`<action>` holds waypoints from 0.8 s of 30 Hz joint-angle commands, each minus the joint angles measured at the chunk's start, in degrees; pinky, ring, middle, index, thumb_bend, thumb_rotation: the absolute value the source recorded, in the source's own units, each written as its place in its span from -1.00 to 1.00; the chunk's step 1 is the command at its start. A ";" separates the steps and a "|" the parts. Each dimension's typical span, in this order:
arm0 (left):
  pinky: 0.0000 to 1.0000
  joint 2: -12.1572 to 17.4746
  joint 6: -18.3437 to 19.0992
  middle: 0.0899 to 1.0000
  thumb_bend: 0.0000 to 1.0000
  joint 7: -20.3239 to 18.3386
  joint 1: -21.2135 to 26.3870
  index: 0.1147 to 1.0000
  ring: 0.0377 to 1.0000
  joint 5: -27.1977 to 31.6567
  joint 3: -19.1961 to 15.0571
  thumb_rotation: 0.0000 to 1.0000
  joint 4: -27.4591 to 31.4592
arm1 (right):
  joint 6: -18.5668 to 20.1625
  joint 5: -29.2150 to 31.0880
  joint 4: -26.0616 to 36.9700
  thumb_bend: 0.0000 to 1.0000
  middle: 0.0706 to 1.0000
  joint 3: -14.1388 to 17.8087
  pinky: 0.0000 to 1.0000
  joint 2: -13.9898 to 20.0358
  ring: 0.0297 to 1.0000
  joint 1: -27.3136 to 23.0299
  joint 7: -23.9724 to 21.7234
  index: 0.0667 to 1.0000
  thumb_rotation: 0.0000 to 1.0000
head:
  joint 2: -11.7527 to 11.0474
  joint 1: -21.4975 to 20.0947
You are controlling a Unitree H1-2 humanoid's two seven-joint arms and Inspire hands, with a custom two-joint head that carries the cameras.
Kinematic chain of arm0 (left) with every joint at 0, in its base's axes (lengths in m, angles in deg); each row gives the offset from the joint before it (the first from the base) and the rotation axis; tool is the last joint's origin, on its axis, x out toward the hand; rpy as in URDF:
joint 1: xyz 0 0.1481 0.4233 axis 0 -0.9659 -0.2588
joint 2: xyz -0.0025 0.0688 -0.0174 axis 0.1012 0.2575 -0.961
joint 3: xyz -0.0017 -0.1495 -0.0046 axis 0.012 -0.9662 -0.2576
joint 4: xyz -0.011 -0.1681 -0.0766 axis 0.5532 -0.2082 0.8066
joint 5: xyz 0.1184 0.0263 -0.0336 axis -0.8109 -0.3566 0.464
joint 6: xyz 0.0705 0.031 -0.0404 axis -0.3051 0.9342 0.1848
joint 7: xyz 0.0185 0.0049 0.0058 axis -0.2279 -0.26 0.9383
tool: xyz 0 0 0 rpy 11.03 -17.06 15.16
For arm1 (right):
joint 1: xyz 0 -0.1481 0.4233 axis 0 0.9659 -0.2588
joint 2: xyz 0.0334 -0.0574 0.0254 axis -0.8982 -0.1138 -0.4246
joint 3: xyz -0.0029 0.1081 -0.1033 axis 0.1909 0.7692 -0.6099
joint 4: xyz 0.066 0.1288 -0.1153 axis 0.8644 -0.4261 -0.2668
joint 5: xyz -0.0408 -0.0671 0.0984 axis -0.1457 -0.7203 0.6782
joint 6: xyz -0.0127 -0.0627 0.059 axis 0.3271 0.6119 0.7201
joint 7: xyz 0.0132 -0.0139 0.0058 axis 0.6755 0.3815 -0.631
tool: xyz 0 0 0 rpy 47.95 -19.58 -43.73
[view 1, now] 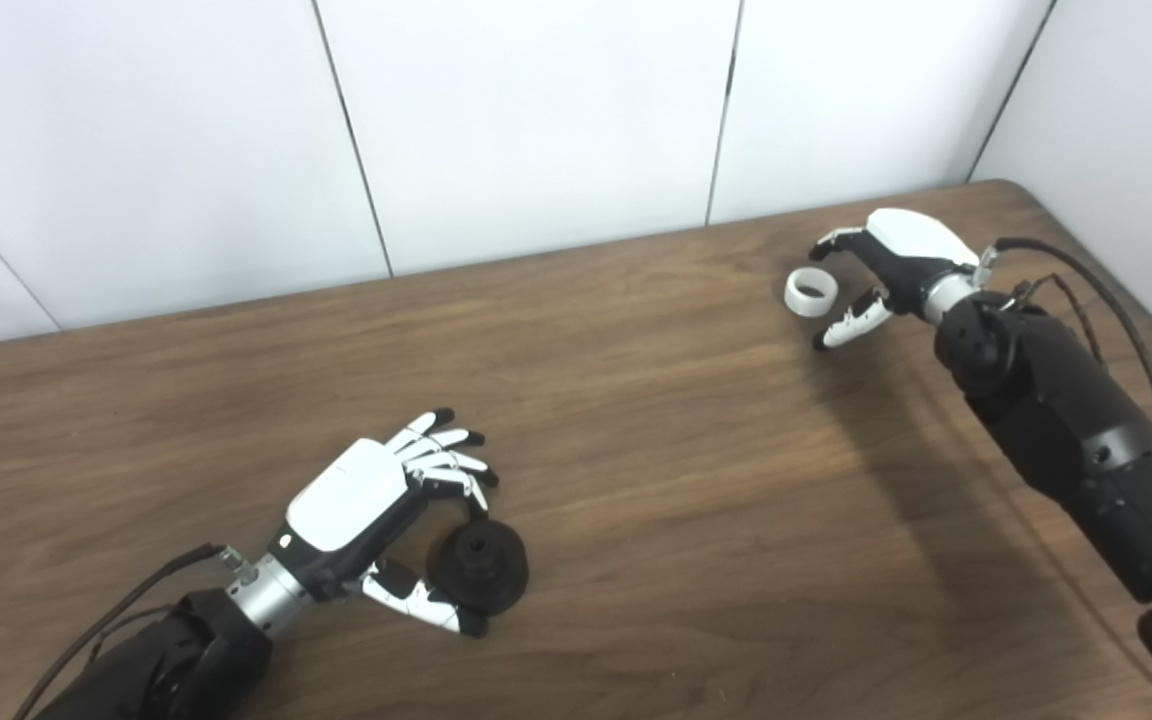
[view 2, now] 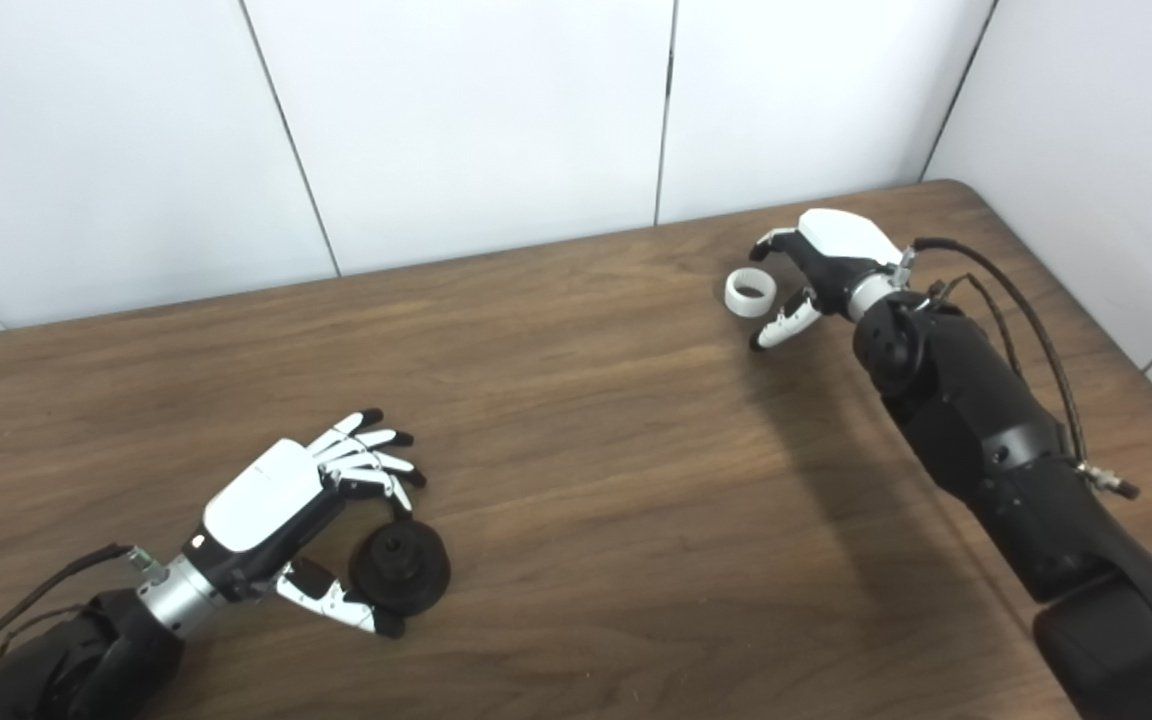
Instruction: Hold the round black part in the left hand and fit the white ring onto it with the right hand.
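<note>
the left hand (view 1: 376, 515) has a smooth white shell over its back, white fingers (view 1: 441, 450) with black tips and black joints, and a white thumb segmented in black. behind it sits a short silver metal wrist collar (view 1: 266, 590), then a bulky matte black forearm (view 1: 176, 665) with a thin black cable (view 1: 126, 610) running along it. the right hand (view 2: 821, 265) looks the same, a looping black cable (view 2: 1026, 320) arching beside its black forearm (view 2: 986, 440).
</note>
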 commanded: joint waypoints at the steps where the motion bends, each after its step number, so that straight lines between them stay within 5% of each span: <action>1: 0.96 0.97 -0.26 0.41 0.04 -0.21 0.42 -0.17 0.75 -0.56 -0.14 -0.91 0.94 | -0.90 -0.26 0.82 0.42 0.73 0.05 0.79 0.75 0.82 -2.72 1.06 0.57 -0.57 | 0.04 -0.05; 17: 0.99 0.74 -0.26 0.42 0.04 -3.39 -1.56 -0.17 0.75 -1.09 -2.97 -0.91 3.09 | -0.90 0.09 0.20 0.34 0.77 -0.19 0.83 0.67 0.86 -3.50 0.38 0.54 -0.50 | 0.06 -0.21; 24: 0.99 0.53 -0.26 0.41 0.04 -4.90 -2.67 -0.17 0.75 -0.77 -4.09 -0.91 4.88 | 0.93 0.62 -0.46 0.33 0.84 -0.93 0.95 1.52 0.95 -5.94 -4.74 0.56 -0.38 | -0.04 -0.15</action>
